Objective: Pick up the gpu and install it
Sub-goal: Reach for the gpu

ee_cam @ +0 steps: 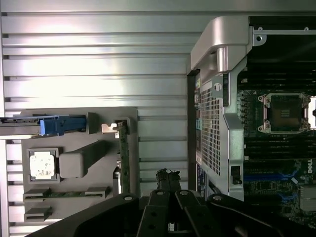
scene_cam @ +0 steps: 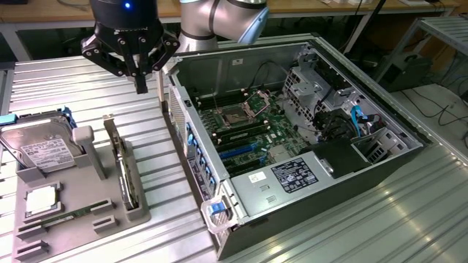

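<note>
Tool (scene_cam: 140, 83) shut, empty, hovering over the bench (scene_cam: 66, 90). Your gpu (scene_cam: 124, 167) stands on edge nearer the exterior camera, its long axis running roughly toward the tool.

Exterior view. You can read no text here. The white label (scene_cam: 45, 150) on the hard drive (scene_cam: 17, 135), the black label (scene_cam: 295, 175) on the power supply (scene_cam: 272, 201) and the white sticker (scene_cam: 257, 177) beside it all carry print too fine to make out.
</note>
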Action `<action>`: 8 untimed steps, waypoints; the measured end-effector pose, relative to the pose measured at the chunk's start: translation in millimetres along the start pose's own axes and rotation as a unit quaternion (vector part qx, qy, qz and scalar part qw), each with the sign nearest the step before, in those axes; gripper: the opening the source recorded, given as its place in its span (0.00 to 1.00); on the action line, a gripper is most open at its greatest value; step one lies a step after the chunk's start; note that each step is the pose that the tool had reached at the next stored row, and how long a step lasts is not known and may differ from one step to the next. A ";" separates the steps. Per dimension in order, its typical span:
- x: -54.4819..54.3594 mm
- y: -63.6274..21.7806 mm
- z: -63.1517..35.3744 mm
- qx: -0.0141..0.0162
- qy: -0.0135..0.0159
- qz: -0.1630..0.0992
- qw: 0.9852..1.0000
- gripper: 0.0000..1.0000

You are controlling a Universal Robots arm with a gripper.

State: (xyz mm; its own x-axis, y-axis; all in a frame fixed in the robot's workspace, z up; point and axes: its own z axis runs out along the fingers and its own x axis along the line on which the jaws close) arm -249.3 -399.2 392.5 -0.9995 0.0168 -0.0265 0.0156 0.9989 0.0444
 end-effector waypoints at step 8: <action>13.6 -0.2 -0.4 0.000 0.000 0.000 1.000 0.11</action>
State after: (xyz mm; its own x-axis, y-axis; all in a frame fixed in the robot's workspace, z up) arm -262.9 -399.2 392.5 -0.9995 0.0167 -0.0265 0.0156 0.9989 0.0444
